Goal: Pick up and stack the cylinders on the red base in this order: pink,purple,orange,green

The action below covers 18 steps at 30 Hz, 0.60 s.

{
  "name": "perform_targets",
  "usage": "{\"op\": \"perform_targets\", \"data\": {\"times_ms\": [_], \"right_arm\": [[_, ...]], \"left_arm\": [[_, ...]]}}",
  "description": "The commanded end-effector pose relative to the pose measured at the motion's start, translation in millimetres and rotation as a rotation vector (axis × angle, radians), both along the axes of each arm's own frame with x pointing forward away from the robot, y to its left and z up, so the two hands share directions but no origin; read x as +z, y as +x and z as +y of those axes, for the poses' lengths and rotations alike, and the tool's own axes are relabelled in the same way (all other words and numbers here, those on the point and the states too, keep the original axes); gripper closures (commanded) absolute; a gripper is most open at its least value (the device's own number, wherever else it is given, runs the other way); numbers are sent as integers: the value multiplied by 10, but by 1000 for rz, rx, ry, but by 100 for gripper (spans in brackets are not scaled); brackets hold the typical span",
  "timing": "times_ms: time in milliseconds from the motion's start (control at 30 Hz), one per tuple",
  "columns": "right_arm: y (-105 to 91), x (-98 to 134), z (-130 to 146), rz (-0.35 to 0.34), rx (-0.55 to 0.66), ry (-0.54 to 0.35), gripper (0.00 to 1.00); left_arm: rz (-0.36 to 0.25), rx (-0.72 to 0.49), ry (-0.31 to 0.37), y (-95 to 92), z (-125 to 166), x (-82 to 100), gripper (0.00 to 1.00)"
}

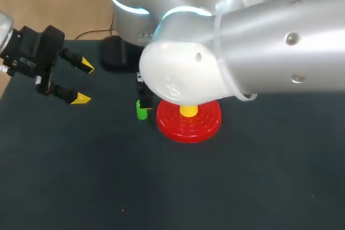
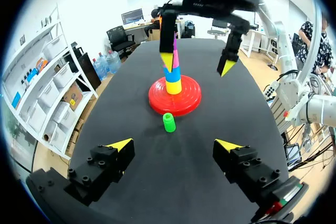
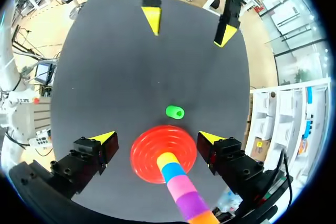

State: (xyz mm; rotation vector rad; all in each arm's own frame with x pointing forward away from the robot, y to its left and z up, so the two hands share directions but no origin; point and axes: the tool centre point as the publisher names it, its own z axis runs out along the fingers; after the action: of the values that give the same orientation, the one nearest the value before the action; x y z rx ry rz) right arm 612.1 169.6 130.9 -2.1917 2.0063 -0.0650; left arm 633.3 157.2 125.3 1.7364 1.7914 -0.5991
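Note:
The red base (image 1: pixel 207 125) lies mid-table, and only a yellow piece (image 1: pixel 188 111) of its post shows under my right arm (image 1: pixel 259 41). In the right wrist view a stack rises from the base (image 3: pixel 144 156) between the fingers: yellow (image 3: pixel 168 159), blue, pink (image 3: pixel 181 184), purple (image 3: pixel 193 203), then orange on top. My right gripper (image 3: pixel 157 139) stands open around this stack, apart from it. The green cylinder (image 1: pixel 142 110) sits on the table just left of the base. Far to the left my left gripper (image 1: pixel 83 83) hangs open with nothing in it, facing the green cylinder (image 2: pixel 168 123).
My right arm covers most of the table's back and right in the head view. A black part of my right hand shows at the back edge. Dark bare tabletop (image 1: pixel 161 187) stretches in front of the base.

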Motion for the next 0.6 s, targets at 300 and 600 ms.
{"op": "perform_targets", "data": {"times_ms": [300,600], "right_arm": [[138,-334,73,10,-9,-22,0],[256,-469,107,5,-19,-45,0]], "left_arm": [[-1,0,0,-2,4,-5,0],[-1,0,0,-2,4,-5,0]]}}
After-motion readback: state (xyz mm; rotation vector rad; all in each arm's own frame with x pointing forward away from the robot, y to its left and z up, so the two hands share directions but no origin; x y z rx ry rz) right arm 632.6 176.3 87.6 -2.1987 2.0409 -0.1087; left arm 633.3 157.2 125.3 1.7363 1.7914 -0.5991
